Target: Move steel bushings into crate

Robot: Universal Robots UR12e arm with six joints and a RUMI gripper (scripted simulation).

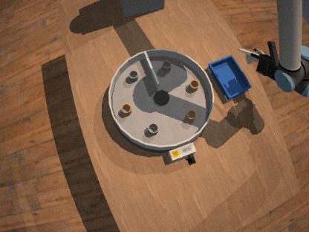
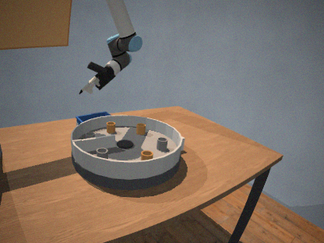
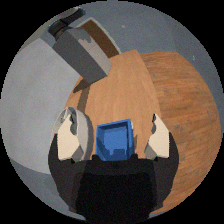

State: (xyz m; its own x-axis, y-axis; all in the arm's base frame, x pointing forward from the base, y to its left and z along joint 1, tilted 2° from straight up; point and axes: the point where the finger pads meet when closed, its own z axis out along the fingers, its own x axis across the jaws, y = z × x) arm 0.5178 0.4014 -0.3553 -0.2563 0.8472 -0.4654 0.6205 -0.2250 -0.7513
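Note:
The grey round turntable (image 1: pixel 160 99) sits mid-table and holds three grey steel bushings (image 1: pixel 133 75) (image 1: pixel 166 65) (image 1: pixel 153 129) and three orange bushings (image 1: pixel 194 85) (image 1: pixel 126 109) (image 1: pixel 191 114). The blue crate (image 1: pixel 229 76) stands right of it and looks empty. My gripper (image 1: pixel 249 52) is open and empty, high in the air beside the crate's far right corner. In the side view the gripper (image 2: pixel 86 89) hangs well above the crate (image 2: pixel 92 116). In the wrist view the crate (image 3: pixel 114 141) shows between my spread fingers.
A grey divider wall (image 1: pixel 149 67) stands on the turntable, with a dark hub (image 1: pixel 161 97) at its centre. A small white labelled box (image 1: pixel 182 152) sits at the turntable's near rim. A grey block (image 1: pixel 142 7) stands at the table's far end.

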